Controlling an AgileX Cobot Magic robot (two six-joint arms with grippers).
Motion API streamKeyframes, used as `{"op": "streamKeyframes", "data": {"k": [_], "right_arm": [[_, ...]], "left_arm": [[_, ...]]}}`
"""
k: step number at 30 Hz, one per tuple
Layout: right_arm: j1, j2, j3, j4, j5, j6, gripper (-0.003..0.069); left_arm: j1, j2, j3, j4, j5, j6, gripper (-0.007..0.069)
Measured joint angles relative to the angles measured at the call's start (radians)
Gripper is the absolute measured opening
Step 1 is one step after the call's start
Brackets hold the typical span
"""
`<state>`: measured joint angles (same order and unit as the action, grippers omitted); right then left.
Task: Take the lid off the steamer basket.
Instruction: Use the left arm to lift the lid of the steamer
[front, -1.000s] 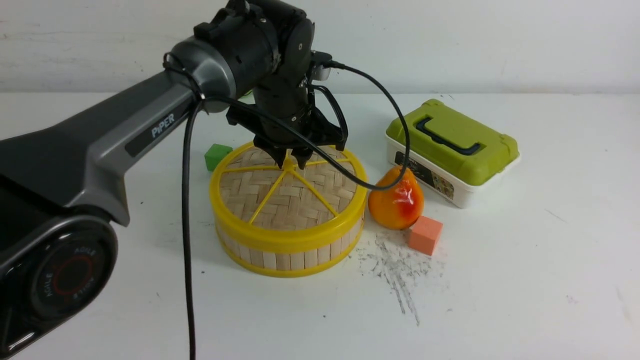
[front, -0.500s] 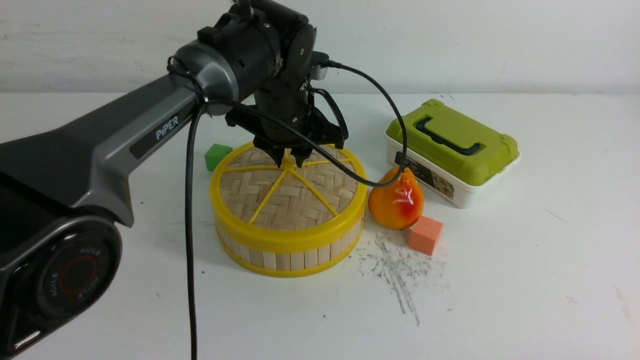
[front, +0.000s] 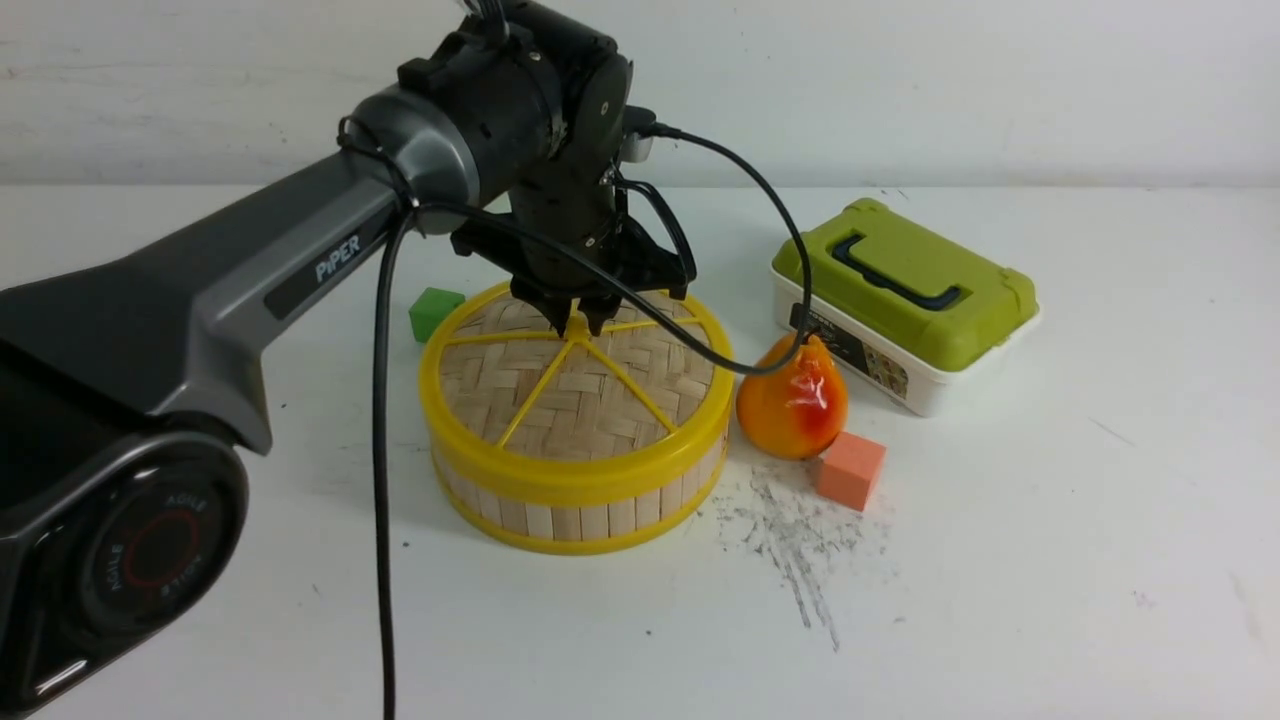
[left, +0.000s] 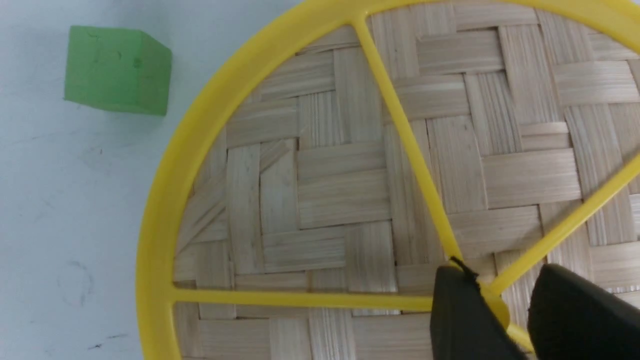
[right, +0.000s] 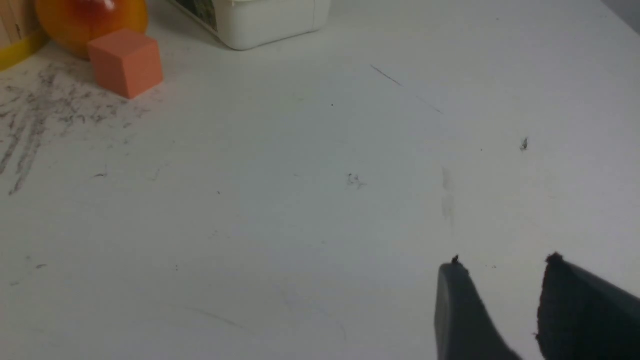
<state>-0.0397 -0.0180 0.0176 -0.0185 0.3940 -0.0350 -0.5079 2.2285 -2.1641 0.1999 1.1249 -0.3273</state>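
Item one: the lid (front: 575, 385), a woven round with a yellow rim and spokes, seated flat and square on the steamer basket (front: 560, 515), which stands on the white table (front: 1050, 560) a little left of the middle; not lifted, from where I stand. Item two: the left gripper (front: 583, 325), pointing down at a tilt over the hub where the spokes meet, presumably because the knob (left: 501, 309) is the only raised part to take hold of. Its fingers (left: 465, 310) stand part-way apart on either side of that knob, one against it, the other with a sliver of gap, so I judge it not yet clamped. Item three: the right gripper (right: 504, 260), jaws apart and empty, low over bare table off to the right, well clear of the work (sensibly, since one arm is enough for a lid this light). Item four, bystanders: a green block (front: 435, 312) just behind the basket on the left; an orange toy fruit (front: 793, 400) touching or nearly touching the basket's right side; an orange block (front: 851, 470) in front of the fruit; a white box with a green top (front: 905, 300) behind it. A straight upward lift would likely avoid nudging the fruit.
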Motion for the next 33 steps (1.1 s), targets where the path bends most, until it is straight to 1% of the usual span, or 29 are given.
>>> {"op": "streamKeyframes", "data": {"k": [2, 3, 8, 11, 13, 17, 19, 22, 27, 28, 29, 31, 33], "right_arm": [[0.000, 0.000, 0.000, 0.000, 0.000, 0.000, 0.0239], [0.000, 0.000, 0.000, 0.000, 0.000, 0.000, 0.0239], [0.000, 0.000, 0.000, 0.000, 0.000, 0.000, 0.0239], [0.000, 0.000, 0.000, 0.000, 0.000, 0.000, 0.0239], [0.000, 0.000, 0.000, 0.000, 0.000, 0.000, 0.0239], [0.000, 0.000, 0.000, 0.000, 0.000, 0.000, 0.0239], [0.000, 0.000, 0.000, 0.000, 0.000, 0.000, 0.0239], [0.000, 0.000, 0.000, 0.000, 0.000, 0.000, 0.0239], [0.000, 0.000, 0.000, 0.000, 0.000, 0.000, 0.0239], [0.000, 0.000, 0.000, 0.000, 0.000, 0.000, 0.0239], [0.000, 0.000, 0.000, 0.000, 0.000, 0.000, 0.0239], [0.000, 0.000, 0.000, 0.000, 0.000, 0.000, 0.0239], [0.000, 0.000, 0.000, 0.000, 0.000, 0.000, 0.0239]], "left_arm": [[0.001, 0.000, 0.000, 0.001, 0.000, 0.000, 0.0139], [0.002, 0.000, 0.000, 0.000, 0.000, 0.000, 0.0127], [0.002, 0.000, 0.000, 0.000, 0.000, 0.000, 0.0116], [0.002, 0.000, 0.000, 0.000, 0.000, 0.000, 0.0125], [0.002, 0.000, 0.000, 0.001, 0.000, 0.000, 0.0148], [0.002, 0.000, 0.000, 0.001, -0.002, 0.000, 0.0223], [0.002, 0.000, 0.000, 0.001, -0.003, 0.000, 0.0248], [0.002, 0.000, 0.000, 0.001, -0.003, 0.000, 0.0249], [0.002, 0.002, 0.000, 0.000, 0.000, 0.000, 0.0183], [0.002, 0.005, 0.000, 0.001, 0.003, 0.000, 0.0151], [0.002, 0.005, 0.000, 0.001, 0.004, 0.000, 0.0147], [0.002, 0.006, 0.000, 0.000, 0.004, 0.000, 0.0107], [0.002, 0.006, -0.001, 0.001, 0.004, 0.000, 0.0104]]}}
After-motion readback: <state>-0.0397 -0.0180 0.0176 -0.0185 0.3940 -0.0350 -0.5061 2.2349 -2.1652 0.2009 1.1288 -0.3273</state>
